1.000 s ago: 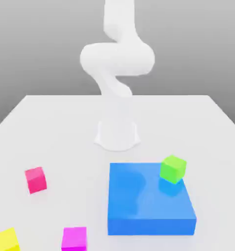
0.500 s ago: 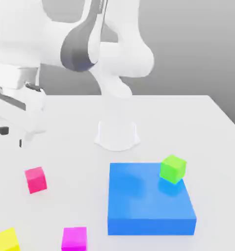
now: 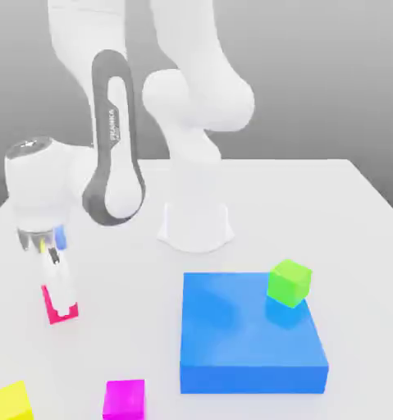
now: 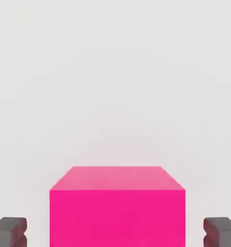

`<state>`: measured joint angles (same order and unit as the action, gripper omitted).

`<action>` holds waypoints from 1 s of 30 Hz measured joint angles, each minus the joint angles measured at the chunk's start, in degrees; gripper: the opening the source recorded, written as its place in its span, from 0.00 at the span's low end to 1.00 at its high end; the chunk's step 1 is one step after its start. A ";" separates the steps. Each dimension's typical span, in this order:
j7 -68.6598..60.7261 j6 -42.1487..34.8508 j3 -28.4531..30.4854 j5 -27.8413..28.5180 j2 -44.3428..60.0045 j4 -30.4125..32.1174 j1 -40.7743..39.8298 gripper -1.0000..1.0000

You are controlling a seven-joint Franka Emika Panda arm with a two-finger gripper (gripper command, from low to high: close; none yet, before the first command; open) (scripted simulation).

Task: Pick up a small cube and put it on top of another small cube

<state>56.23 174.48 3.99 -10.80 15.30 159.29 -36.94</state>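
- White arm folds from its base out toward nine o'clock in the exterior view
- Tool point(image 3: 61, 297) points straight down
- Grey fingertips point(image 4: 9, 230) stand apart, not closed together

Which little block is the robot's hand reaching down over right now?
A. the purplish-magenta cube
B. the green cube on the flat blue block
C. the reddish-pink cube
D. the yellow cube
C: the gripper has its jaws down on either side of the small reddish hot-pink cube, which sits on the white table and shows between the fingertips in the hand view.
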 joint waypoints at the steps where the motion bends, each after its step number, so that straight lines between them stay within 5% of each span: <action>1: 0.04 0.01 0.00 0.04 0.00 0.00 0.00 0.00; 6: 0.54 -0.96 0.35 0.60 -1.20 0.22 0.23 0.00; 12: 7.11 -10.35 3.47 9.16 -12.58 2.11 1.67 0.00; 25: 35.23 -27.10 -6.93 11.50 -6.48 -20.75 20.54 0.00; 29: 38.09 -22.30 -7.17 12.61 0.25 -22.74 22.30 0.00; 30: 38.32 -20.60 -7.05 12.85 2.08 -22.85 22.48 1.00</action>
<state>94.55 153.88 -3.06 2.05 17.37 136.44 -14.46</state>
